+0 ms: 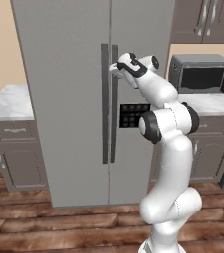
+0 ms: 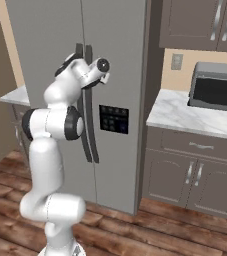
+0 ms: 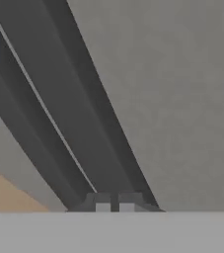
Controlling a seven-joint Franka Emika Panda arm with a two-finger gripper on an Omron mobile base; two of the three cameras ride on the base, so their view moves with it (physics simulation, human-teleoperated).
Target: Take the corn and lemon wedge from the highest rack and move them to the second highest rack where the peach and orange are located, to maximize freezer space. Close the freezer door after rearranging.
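The tall grey freezer stands with both doors shut, so the corn, lemon wedge, peach, orange and the racks are hidden inside. Two dark vertical handles run down the middle seam. My gripper is at the top of the right-hand handle, up against the door. In the hand view the gripper has its two fingertips side by side, slightly open, with nothing between them, at the foot of a dark handle bar. From the right base camera my hand is visible near the handles.
A dark control panel sits on the right door. A microwave rests on the marble counter to the right, with cabinets above and below. A lower counter with drawers flanks the left side. Wooden floor lies in front.
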